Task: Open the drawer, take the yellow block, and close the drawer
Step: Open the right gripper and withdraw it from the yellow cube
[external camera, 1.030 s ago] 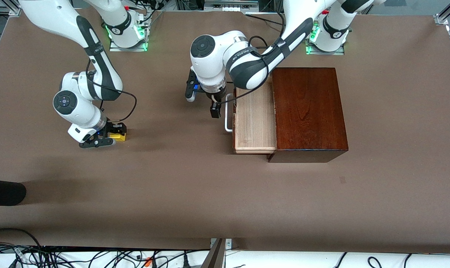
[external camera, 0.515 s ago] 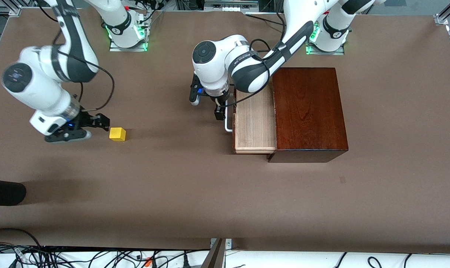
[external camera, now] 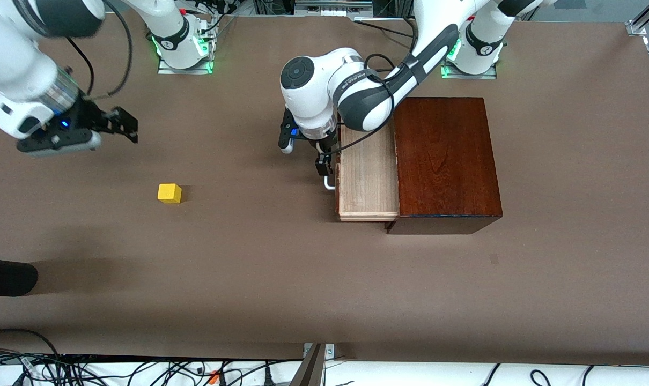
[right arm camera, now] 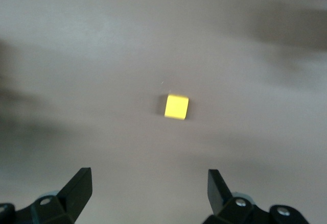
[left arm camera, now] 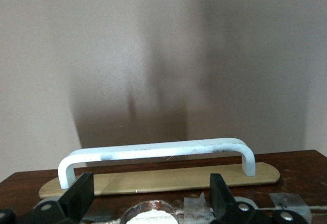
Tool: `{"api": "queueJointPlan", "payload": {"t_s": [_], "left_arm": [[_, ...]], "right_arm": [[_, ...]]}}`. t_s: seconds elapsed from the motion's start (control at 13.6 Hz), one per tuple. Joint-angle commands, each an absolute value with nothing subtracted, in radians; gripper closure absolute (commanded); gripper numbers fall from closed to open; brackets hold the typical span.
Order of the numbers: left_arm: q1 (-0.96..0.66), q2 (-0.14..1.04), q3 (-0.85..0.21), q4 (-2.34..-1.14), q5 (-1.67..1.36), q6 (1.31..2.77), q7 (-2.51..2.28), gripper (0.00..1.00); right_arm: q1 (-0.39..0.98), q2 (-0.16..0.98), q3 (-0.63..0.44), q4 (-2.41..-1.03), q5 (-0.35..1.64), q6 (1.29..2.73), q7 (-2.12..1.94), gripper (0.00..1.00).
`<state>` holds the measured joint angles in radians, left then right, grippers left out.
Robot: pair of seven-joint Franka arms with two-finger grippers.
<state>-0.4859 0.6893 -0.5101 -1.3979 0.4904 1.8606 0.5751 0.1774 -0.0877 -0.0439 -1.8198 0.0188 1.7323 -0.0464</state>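
The yellow block lies alone on the brown table toward the right arm's end; it also shows in the right wrist view. My right gripper is open and empty, raised high over the table, well apart from the block. The drawer stands pulled out of the dark reddish-brown box, its pale tray showing. My left gripper is open at the drawer's front, right by the white handle. In the left wrist view the handle runs across just ahead of the open fingers.
A dark rounded object lies at the table's edge at the right arm's end, nearer to the front camera than the block. Cables run along the table's near edge.
My right gripper has let go of the yellow block, opened and risen away from it. The block stays on the table. My left gripper has moved closer to the drawer's handle.
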Motion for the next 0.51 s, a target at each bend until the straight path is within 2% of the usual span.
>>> {"api": "queueJointPlan", "payload": {"t_s": [0.0, 0.44], "left_arm": [[-0.462, 0.626, -0.514, -1.491, 0.515, 1.856, 0.566, 0.0], [-0.448, 0.617, -0.515, -1.543, 0.515, 1.853, 0.477, 0.0]], "right_arm": [[0.152, -0.049, -0.031, -1.671, 0.051, 1.59, -0.052, 0.0], [0.152, -0.041, -0.038, -1.641, 0.063, 1.549, -0.083, 0.0]]}}
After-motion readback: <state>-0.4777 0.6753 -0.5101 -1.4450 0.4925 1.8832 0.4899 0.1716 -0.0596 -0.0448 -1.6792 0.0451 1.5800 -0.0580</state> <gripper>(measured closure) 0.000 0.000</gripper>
